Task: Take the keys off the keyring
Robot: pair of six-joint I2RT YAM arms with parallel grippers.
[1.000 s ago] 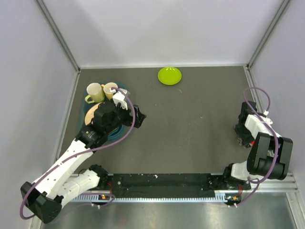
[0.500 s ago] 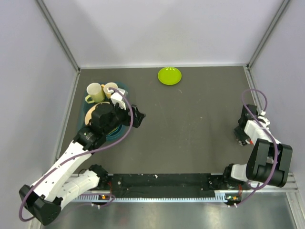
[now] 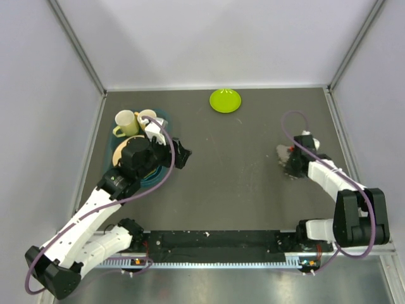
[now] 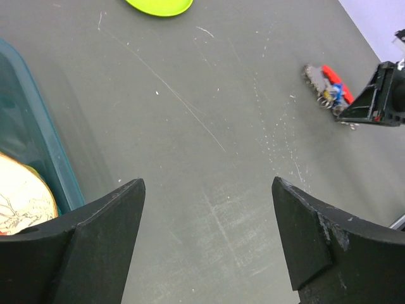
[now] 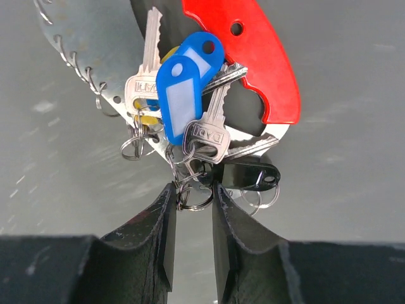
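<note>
My right wrist camera shows the keys [image 5: 190,95] from very near. They are silver keys with two blue tags, a black one and a big red handle, lying in one bunch on the dark table [image 5: 354,158]. My right pincer [image 5: 192,197] is narrow. Its two fingers [image 5: 158,234] press on the small keyring [image 5: 193,201] from both sides, at the end of the bunch nearest to me. Other small rings are tangled beside it, and I cannot tell which key hangs on which ring.

The top view does not give this detail. There the bunch is only a grey blur at the tip of my right arm, on the right half of the table, well apart from the lime-green dish [image 3: 225,100] at the far edge.

My left pincer [image 4: 207,190] is wide open, with only table between its fingers, just beside the teal tray [image 4: 38,145]. Its camera shows the bunch far away, red and blue, touching the black tip of the right pincer. Only the top view shows the two cups [image 3: 126,121] on that tray.
</note>
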